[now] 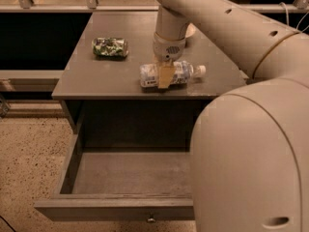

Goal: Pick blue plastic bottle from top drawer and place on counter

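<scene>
The blue plastic bottle lies on its side near the front edge of the counter, white cap pointing right. My gripper reaches down from above and sits across the bottle's middle, opening to let go of it; a tan finger shows in front of the label. Below, the top drawer is pulled out, its floor bare, with the small knob at the middle of its front panel.
A green-and-white shiny can lies on the counter's left part. My arm's large pale body fills the right side and covers the drawer's right end. Speckled floor lies to the left.
</scene>
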